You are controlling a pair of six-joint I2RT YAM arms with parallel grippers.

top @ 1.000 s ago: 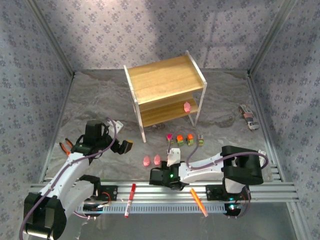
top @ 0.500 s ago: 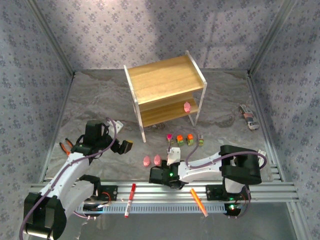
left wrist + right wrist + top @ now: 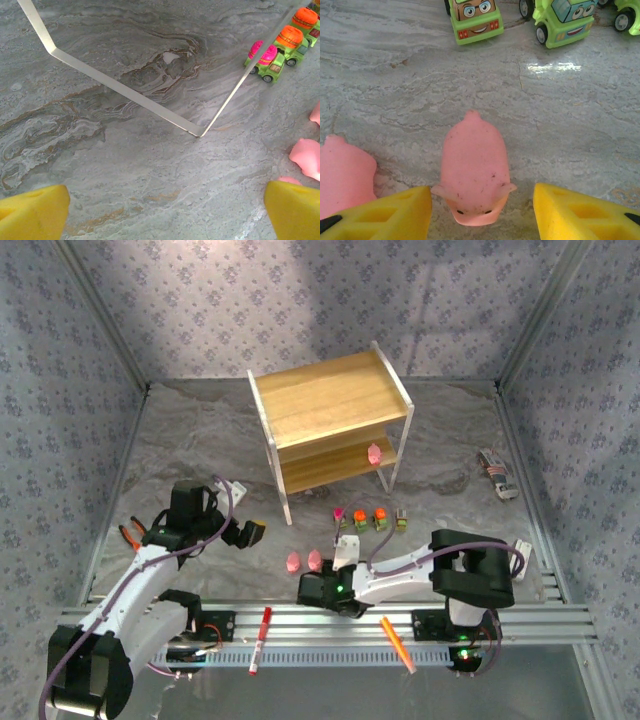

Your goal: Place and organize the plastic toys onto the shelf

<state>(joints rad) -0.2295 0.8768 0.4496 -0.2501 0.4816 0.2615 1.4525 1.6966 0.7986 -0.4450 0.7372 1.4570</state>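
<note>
- The right tool [image 3: 480,212] sits low over the surface [image 3: 200,440] with its jaws apart. One yellow pad is on each side of a pink teardrop figure [image 3: 475,175], and a gap shows on the figure's right, so it is not clamped.
- A second pink figure [image 3: 345,175] lies just beside the first, on its left.
- Four green-yellow trucks [image 3: 360,519] stand in a row just beyond, in front of the shelf [image 3: 330,400].
- A third pink figure [image 3: 374,453] sits on the shelf's lower board, near its right end.
- The left tool [image 3: 162,215] hangs open over the surface near the shelf's front-left leg — nothing lies between its pads.
</note>
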